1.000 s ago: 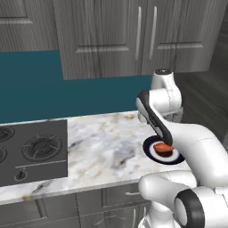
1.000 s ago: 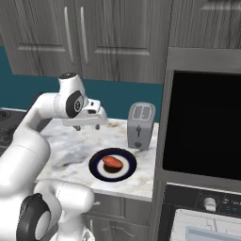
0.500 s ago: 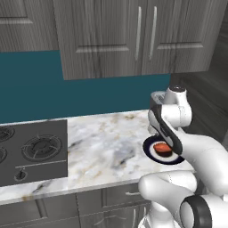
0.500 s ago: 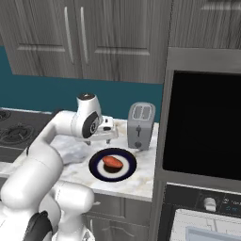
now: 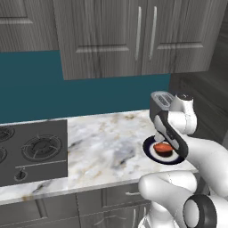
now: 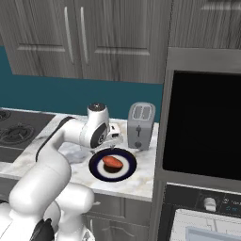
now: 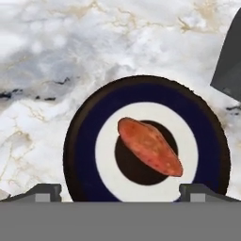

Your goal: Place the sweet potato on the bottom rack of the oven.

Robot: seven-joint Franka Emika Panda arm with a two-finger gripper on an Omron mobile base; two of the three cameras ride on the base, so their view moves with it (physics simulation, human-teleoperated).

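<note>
Rightward, the oven (image 6: 202,127), door open, dark panel. Marble counter (image 5: 102,147) carries toaster (image 6: 141,125), then blue-rimmed plate (image 7: 84,141). Sweet potato (image 7: 149,146) lies on plate centre. Gripper (image 7: 120,190) hovers above it, fingers spread wide, empty.

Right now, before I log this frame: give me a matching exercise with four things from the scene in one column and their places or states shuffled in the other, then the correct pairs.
Things:
1. sweet potato
2. plate
3. toaster
4. gripper

Places or states:
A. stands at the back of the counter, beside the oven's frame
B. lies on the counter, dark blue rim around a white centre
C. open, hovering above the plate
D. lies in the middle of the plate, not grasped

Pairs: 1-D, 2-B, 3-A, 4-C
</note>
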